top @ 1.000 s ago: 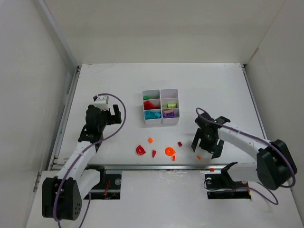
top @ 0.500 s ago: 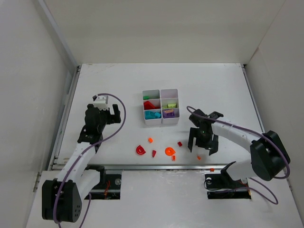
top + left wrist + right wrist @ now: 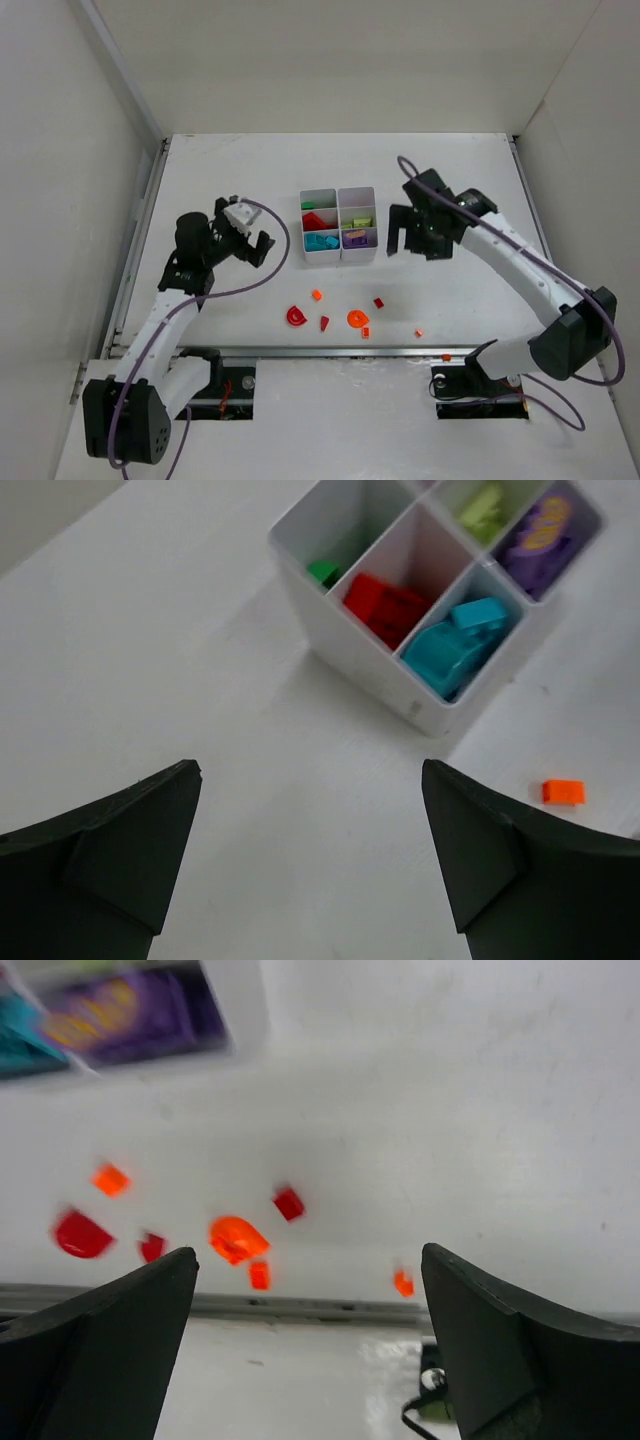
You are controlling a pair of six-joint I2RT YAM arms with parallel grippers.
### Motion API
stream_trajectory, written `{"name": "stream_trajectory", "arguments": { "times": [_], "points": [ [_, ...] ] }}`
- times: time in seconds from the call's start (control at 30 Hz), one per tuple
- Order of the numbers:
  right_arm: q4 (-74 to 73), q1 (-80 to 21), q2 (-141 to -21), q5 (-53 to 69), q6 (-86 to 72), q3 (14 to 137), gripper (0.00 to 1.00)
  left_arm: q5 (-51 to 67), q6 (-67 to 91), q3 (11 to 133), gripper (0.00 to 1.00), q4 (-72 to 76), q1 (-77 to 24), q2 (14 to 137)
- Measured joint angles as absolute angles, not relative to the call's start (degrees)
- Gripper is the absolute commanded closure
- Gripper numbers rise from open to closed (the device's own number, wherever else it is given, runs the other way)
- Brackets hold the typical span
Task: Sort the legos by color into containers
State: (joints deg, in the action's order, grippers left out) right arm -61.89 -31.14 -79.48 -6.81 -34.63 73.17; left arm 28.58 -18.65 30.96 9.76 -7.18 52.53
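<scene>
The white organiser (image 3: 338, 206) stands mid-table with dark green, red, teal, lime and purple legos inside. In the left wrist view its wall (image 3: 400, 692) shows, with a green piece (image 3: 323, 572), red bricks (image 3: 388, 605) and teal bricks (image 3: 460, 645). Loose red and orange legos lie in front: a red curved piece (image 3: 296, 316), an orange round piece (image 3: 357, 319), a small orange brick (image 3: 316, 294). My left gripper (image 3: 250, 243) (image 3: 310, 850) is open and empty, left of the organiser. My right gripper (image 3: 413, 240) (image 3: 310, 1340) is open and empty, just right of it.
A red brick (image 3: 379, 301), a small orange piece (image 3: 419, 332) and another orange piece (image 3: 446, 356) on the front rail lie near the table's front edge. The right wrist view shows the orange round piece (image 3: 235, 1238) and red brick (image 3: 289, 1203) blurred. White walls enclose the table.
My right arm has swung from the front edge by the small orange piece up to the organiser's right side. My left gripper has moved right towards the organiser.
</scene>
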Motion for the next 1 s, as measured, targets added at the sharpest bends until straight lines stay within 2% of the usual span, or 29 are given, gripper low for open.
{"name": "stream_trajectory", "arguments": {
  "times": [0.13, 0.27, 0.57, 0.77, 1.0],
  "points": [
    [-62.2, -26.7, -79.6, -7.9, -32.1, 88.2, 0.01, 43.0, -38.6, 44.5, 0.09, -4.7, -13.0, 60.6],
    [-60.8, -21.4, -78.3, -10.9, -29.4, 97.1, 0.00, 47.1, -54.0, 60.5, 0.11, -18.9, -26.1, 72.0],
    [-58.5, -18.0, -73.1, -15.0, -24.2, 96.9, 0.00, 47.0, -87.0, 90.5, 0.18, -47.5, -53.9, 100.4],
    [-56.0, -17.1, -72.2, -13.2, -21.3, 94.7, 0.00, 47.9, -105.9, 103.6, 0.19, -57.2, -61.8, 118.8],
    [-55.1, -16.8, -72.3, -8.1, -19.6, 94.7, 0.00, 48.1, -111.4, 116.0, 0.33, -58.6, -66.1, 131.7]
  ]
}}
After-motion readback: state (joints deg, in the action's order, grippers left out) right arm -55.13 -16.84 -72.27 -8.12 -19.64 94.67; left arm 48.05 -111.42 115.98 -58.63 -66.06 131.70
